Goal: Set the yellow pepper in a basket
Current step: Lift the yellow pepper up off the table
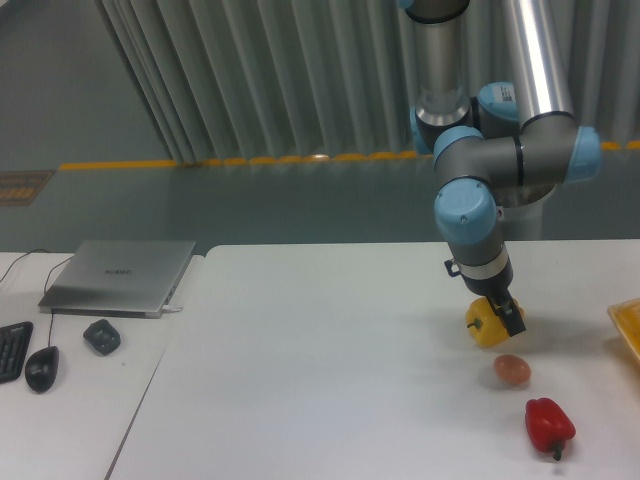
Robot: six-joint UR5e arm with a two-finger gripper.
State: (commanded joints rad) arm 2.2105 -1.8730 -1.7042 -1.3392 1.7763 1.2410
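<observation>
The yellow pepper (486, 327) lies on the white table (330, 350) at the right, glossy, with its stem end facing left. My gripper (497, 318) reaches down toward it from above. One dark finger (511, 318) hovers above the pepper, and the other finger is hidden behind the near one. The jaws do not hold it yet. At the right edge of the view, only a corner of a yellow-orange basket (627, 324) is visible.
A brown egg (512, 370) lies just in front of the pepper, and a red pepper (549, 425) sits nearer the front. On the grey desk to the left are a closed laptop (120, 275), a small dark object (101, 336), a mouse (41, 368) and a keyboard corner (10, 350).
</observation>
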